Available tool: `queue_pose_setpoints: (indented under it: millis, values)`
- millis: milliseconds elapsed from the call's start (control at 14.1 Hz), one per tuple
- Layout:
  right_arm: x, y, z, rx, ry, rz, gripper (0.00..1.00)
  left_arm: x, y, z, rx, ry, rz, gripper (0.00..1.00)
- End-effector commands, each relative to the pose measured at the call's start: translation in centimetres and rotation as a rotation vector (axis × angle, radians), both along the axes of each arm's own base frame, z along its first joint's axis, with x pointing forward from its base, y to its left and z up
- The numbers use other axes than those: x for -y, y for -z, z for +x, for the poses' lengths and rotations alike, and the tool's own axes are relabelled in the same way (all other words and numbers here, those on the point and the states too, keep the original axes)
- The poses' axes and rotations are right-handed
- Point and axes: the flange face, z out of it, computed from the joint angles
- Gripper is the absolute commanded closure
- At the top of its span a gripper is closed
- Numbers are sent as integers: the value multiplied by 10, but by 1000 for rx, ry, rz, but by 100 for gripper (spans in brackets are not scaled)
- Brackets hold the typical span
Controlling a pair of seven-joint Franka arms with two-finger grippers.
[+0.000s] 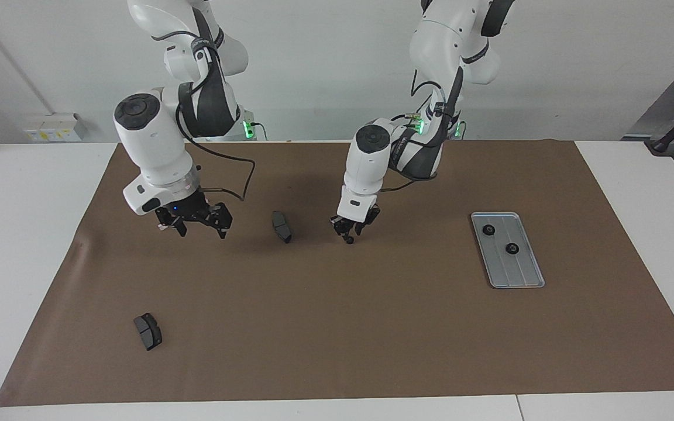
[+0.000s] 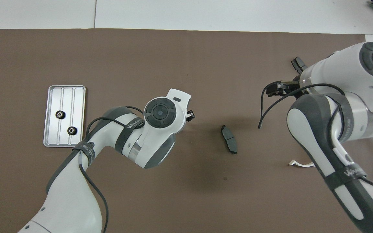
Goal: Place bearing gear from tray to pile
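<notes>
Jaws of the left gripper (image 1: 353,230): down low over the middle of the brown mat (image 1: 337,327), a small black gear (image 1: 349,240) right at the tips; cannot tell whether clamped on it or already let go. Jaws of the right gripper (image 1: 193,225): spread wide, holding nothing, hanging over the mat toward the right arm's end, moving inward toward the middle. No pile to be seen on the mat, so probably the first gear of it, going down beside the dark brake pad (image 1: 282,227), near it but apart, on the side toward the left arm's end. Directly under the tips, so a matter of straight down and release, nothing sideways. Round, no long axis, no way of turning it wrong. Two more gears (image 1: 488,230) on the metal tray (image 1: 518,272), well apart from the left gripper, toward the left arm's end of the table; long side of the tray running from the robots outward, ridges the same way. Closer to the left arm than to the right, so likely the left arm's job again. White lettering on the dark arm bands (image 2: 134,123), beginning "WAN", the rest unreadable; no label visible on tray, gears or pad.
</notes>
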Motion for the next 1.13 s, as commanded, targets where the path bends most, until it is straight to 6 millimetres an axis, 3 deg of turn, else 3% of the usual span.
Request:
queue_pose_setpoints:
  millis: [0,71,142,284,425,567,851,1064]
  values:
    - [-11,7,6,17,19,33,0,-14,-14,19,32,-28,8,0]
    - [-13,7,6,18,20,34,0,-24,-19,27,34,-36,21,0]
    - [-29,7,3,17,10,35,0,-44,-29,40,30,-59,36,0]
    - [-60,7,-2,26,21,43,0,-96,-55,58,10,-13,68,0]
    - [-89,15,-6,25,26,48,0,-162,-72,80,-5,65,85,0]
    - [-140,27,-17,28,37,57,0,-209,-72,93,-7,124,94,0]
    - [-225,53,-40,61,29,75,0,-297,-65,108,-15,234,107,0]
    - [-262,76,-57,43,-4,61,0,-366,-51,104,-7,374,117,0]
